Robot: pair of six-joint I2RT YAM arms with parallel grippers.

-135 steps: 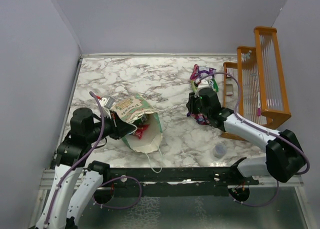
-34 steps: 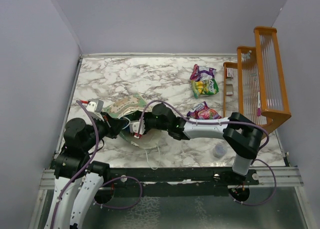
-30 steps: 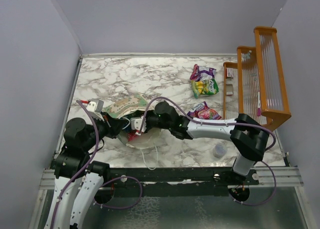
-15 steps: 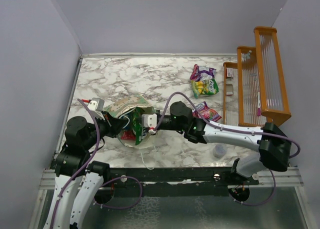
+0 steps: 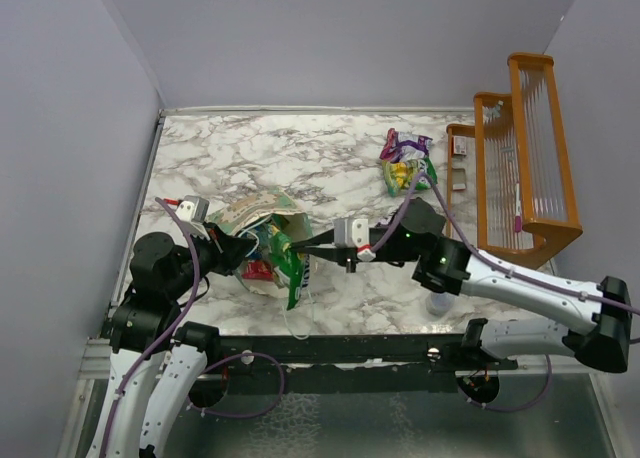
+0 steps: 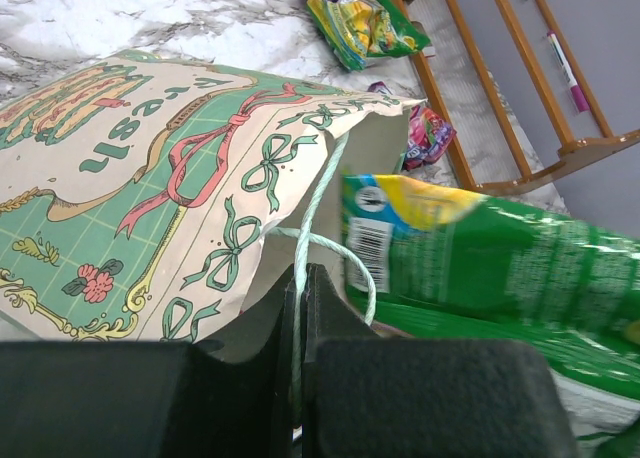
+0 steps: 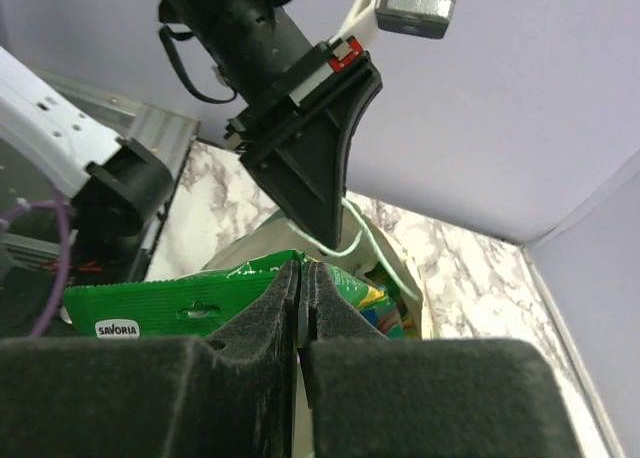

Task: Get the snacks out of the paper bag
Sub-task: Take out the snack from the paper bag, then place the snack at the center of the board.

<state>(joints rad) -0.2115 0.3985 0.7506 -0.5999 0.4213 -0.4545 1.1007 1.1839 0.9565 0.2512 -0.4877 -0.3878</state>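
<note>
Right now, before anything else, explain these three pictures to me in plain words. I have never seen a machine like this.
These are two robot arms bolted at the near edge of a marble table, each ending in a two-finger gripper. The wide picture comes from a fixed camera above and behind the arms. The other two come from small cameras on the wrists, so each shows its own fingers at the bottom. The left gripper is shut on the string handle of the paper bag. The right gripper is shut on a green snack packet at the bag's mouth, and more packets show inside. A green-and-yellow packet and others lie further back on the table, near a wooden rack.
</note>
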